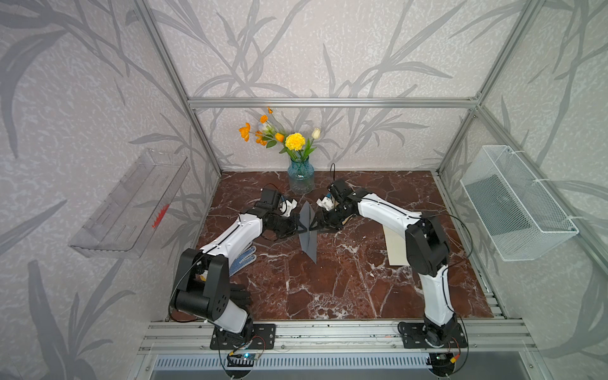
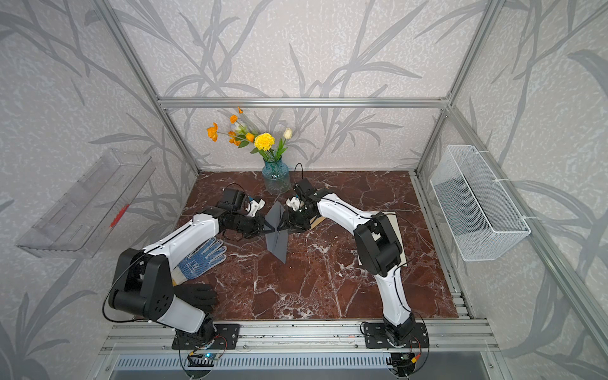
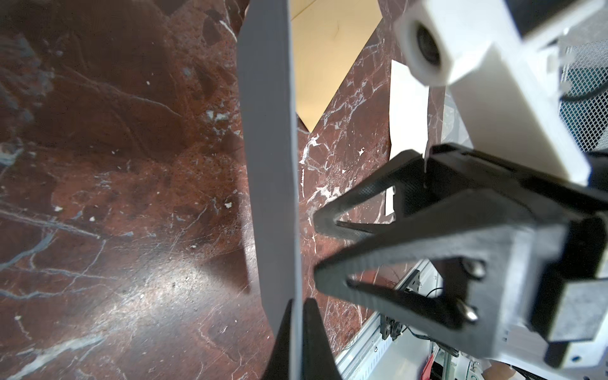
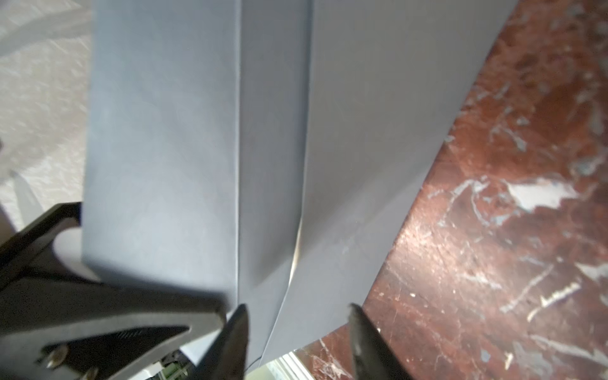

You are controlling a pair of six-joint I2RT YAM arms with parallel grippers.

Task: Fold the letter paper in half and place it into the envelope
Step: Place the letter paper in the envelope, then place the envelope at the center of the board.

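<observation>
Behind the left gripper (image 1: 300, 227), beside and under its arm, a white knit glove with blue dots (image 2: 202, 258) and a black glove (image 2: 197, 296) lie on the red-brown marble-patterned table (image 1: 329, 289). The left gripper's jaws are pressed together on one edge of the grey sheet of letter paper (image 1: 307, 238). The left wrist view shows its black fingertips (image 3: 281, 348) pinching that edge. The sheet is creased into a V and stands upright in front of the gripper. Whether its lowest corner touches the table cannot be told.

The right gripper (image 1: 312, 227) faces the left one across the paper. Its jaws are spread, with the tips just beside the sheet and not closed on it. In the right wrist view the crease rises beyond the parted tips.

Past both grippers stands a blue glass vase of yellow and orange flowers (image 1: 300, 179). Behind the right gripper, partly under its arm, a cream and tan paper envelope (image 1: 396, 245) lies flat on the table. A white wire basket (image 1: 516, 204) hangs farther right.
</observation>
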